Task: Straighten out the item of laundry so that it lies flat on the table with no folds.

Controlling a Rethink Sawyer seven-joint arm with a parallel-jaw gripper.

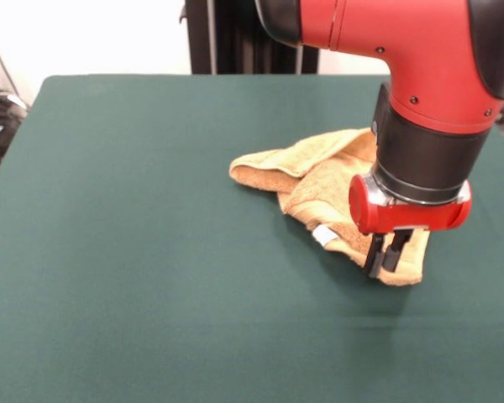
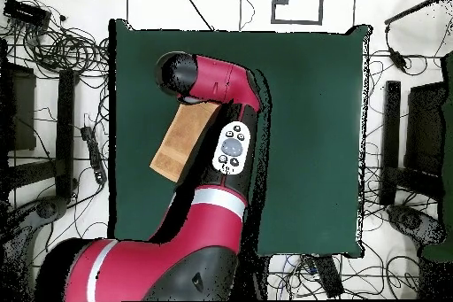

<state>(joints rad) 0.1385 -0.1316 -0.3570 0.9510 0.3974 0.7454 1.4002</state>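
Towel: the towel (image 1: 319,180) lies crumpled on the table (image 1: 134,252), toward the right side in the front view, nearer the far edge than the near one. Overhead you see only a tan strip of it (image 2: 181,143) beside the arm (image 2: 226,152), in the left half of the table (image 2: 310,139).
Folds: you have a rolled fold running out to the left, a doubled-over middle, and a flatter flap reaching toward the near edge. A white tag (image 1: 323,236) sits on that flap's left edge.
Handling: judge it light, soft and limp. Terry should drag on the felt rather than slide, so a pull at one corner will likely stretch that part and leave the rest bunched. It is not fragile.
Where to grip: take a free corner or a border edge, one layer only. The near corner of the flap looks the best hold; the rolled fold on the left is the next candidate.
Gripper: the gripper (image 1: 389,256) is down at the flap's near corner, its fingers (image 1: 376,254) close together with a narrow gap. You cannot tell from these views whether cloth is pinched between them.
Risk: pinch two layers and the fold travels along with the pull.
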